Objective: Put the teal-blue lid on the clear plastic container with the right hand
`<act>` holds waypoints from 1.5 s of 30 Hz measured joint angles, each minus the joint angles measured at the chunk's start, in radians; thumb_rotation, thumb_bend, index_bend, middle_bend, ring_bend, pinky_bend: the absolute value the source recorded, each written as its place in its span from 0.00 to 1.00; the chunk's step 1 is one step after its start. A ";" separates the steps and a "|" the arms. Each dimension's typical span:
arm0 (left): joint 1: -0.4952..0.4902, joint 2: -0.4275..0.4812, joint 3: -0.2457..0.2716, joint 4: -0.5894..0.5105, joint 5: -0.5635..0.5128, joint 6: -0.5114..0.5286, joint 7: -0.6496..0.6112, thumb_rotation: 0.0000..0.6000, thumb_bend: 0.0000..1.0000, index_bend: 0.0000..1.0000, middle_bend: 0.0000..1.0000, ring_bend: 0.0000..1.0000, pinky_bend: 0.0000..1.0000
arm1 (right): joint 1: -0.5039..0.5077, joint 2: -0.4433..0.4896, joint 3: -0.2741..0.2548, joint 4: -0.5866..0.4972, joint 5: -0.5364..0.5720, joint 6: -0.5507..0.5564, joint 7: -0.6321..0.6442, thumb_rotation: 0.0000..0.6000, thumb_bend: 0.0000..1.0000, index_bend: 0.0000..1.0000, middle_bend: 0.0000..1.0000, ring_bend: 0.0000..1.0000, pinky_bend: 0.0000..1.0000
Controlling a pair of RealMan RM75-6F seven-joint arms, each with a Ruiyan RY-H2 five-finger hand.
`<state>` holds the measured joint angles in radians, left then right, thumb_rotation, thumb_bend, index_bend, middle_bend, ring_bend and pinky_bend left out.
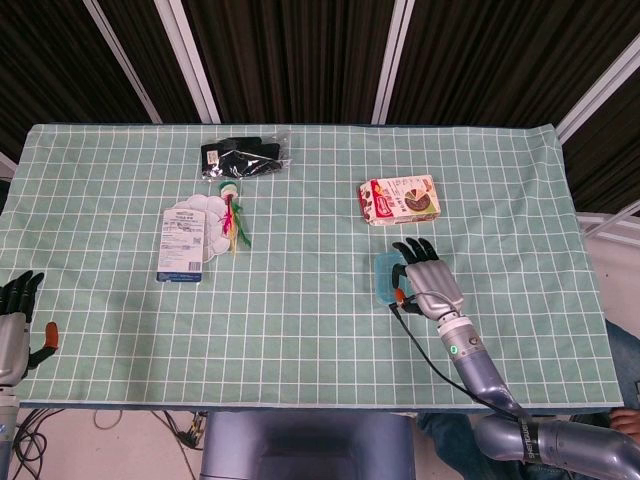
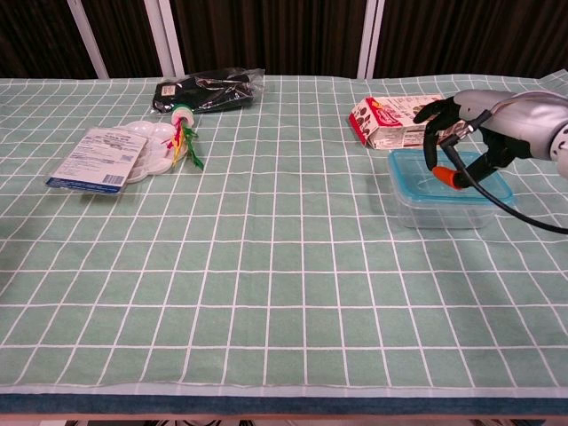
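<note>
The clear plastic container (image 2: pixel 439 209) stands right of the table's middle with the teal-blue lid (image 2: pixel 410 165) lying flat on its rim. In the head view only the lid's left part (image 1: pixel 385 276) shows from under the hand. My right hand (image 2: pixel 463 131) (image 1: pixel 425 276) is over the lid with its fingers half curled and holds nothing. Its orange-tipped thumb is down at the lid's top; I cannot tell whether it touches. My left hand (image 1: pixel 14 322) hovers over the table's near left part, fingers apart and empty.
A red and white snack box (image 2: pixel 395 122) (image 1: pixel 400 199) lies just behind the container. A black bag (image 2: pixel 206 91) sits at the back. A white palette with a labelled card (image 2: pixel 111 153) and a green and red sprig (image 2: pixel 185 138) lie at the left. A black cable trails from the right hand.
</note>
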<state>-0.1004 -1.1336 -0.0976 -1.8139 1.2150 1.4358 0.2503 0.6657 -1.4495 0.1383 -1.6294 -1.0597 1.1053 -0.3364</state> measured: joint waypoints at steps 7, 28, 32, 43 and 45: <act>0.000 -0.001 -0.001 0.001 0.000 0.002 0.001 1.00 0.54 0.05 0.00 0.00 0.00 | -0.012 -0.025 -0.007 0.030 -0.018 -0.004 0.008 1.00 0.48 0.56 0.14 0.00 0.00; -0.002 0.002 0.000 -0.005 -0.012 -0.004 0.006 1.00 0.54 0.05 0.00 0.00 0.00 | -0.002 -0.049 0.013 0.099 0.034 -0.090 0.009 1.00 0.48 0.56 0.14 0.00 0.00; -0.003 0.005 0.001 -0.009 -0.016 -0.009 0.007 1.00 0.54 0.05 0.00 0.00 0.00 | -0.002 -0.055 0.013 0.106 0.041 -0.096 0.002 1.00 0.48 0.56 0.14 0.00 0.00; -0.003 0.007 0.002 -0.012 -0.017 -0.010 0.006 1.00 0.54 0.05 0.00 0.00 0.00 | 0.003 -0.054 0.023 0.105 0.065 -0.108 -0.018 1.00 0.48 0.57 0.14 0.00 0.00; -0.003 0.007 0.003 -0.012 -0.018 -0.010 0.006 1.00 0.54 0.05 0.00 0.00 0.00 | 0.004 -0.050 0.033 0.102 0.065 -0.101 -0.014 1.00 0.48 0.57 0.14 0.00 0.00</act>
<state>-0.1035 -1.1263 -0.0949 -1.8256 1.1970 1.4254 0.2559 0.6692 -1.4996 0.1710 -1.5271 -0.9945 1.0041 -0.3505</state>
